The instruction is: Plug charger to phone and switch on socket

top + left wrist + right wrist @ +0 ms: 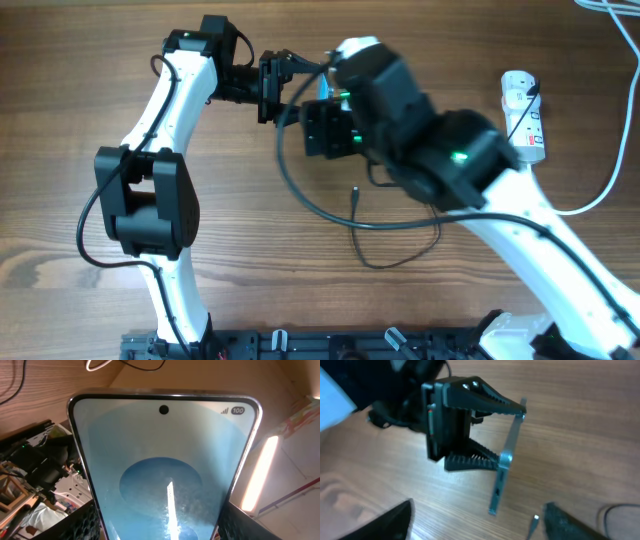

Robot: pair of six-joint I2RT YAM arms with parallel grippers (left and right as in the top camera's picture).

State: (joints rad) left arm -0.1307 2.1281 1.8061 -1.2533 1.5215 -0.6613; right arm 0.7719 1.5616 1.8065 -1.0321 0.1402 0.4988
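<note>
- Presently the phone (165,475) is held off the tabletop (80,60), over its middle toward the far edge, screen lit and turned to the left wrist camera.
- It is clamped across its width by the jaws of the left gripper (285,88), which press on its long edges; its port end can be seen.
- The phone is judged stiff, light, smooth-sided and breakable, so a firm edge grip is favoured and glass contact is best avoided.
- The charger (300,197) is laid in loose curves on the middle of the tabletop, its connector tip (355,193) lying free, apart from the phone.
- Being thin and limp, it is best taken just behind the tip, so that the tip can be aimed.
- The right gripper (479,505) is spread wide with nothing between its jaws, high above the tabletop.
- The socket (523,115) is set by the right edge, near the far right corner, well apart.
</note>
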